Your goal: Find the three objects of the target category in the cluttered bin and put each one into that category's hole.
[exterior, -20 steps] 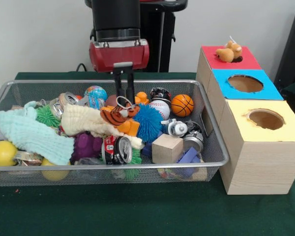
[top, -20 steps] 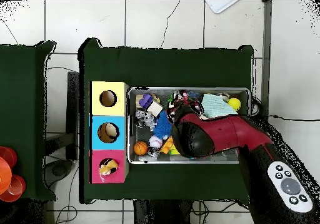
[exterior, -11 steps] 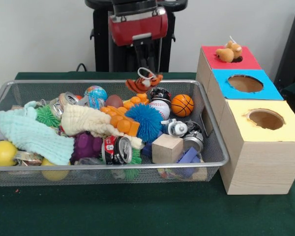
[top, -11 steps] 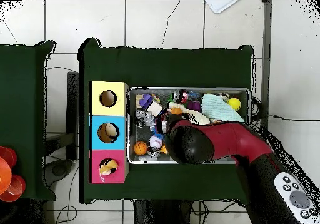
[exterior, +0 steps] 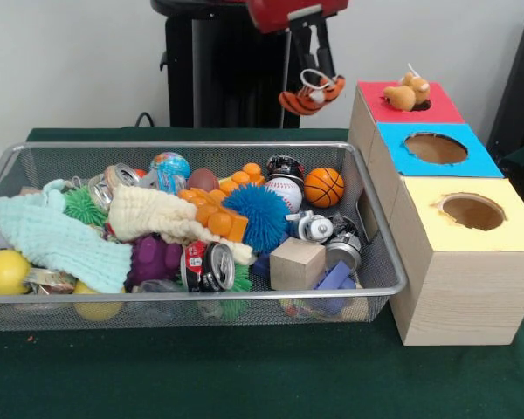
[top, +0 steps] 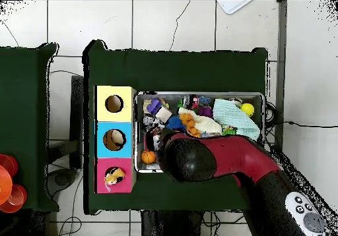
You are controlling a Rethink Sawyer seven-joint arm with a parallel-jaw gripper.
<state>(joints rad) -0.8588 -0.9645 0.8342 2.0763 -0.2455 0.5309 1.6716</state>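
While the gripper (exterior: 318,63) is gripping a small orange striped tiger toy (exterior: 311,92) in the air above the wire bin's (exterior: 377,262) far right corner, the bin is sitting on a bench (exterior: 244,375) draped in dark green cloth. Just beside the bin's right end, a wooden box (exterior: 458,297) is showing red, blue and yellow tops, each with a round hole; a tan plush animal (exterior: 407,91) is lying at the red hole. A pale wall is running behind, and white floor tiles (top: 158,24) are surrounding the bench.
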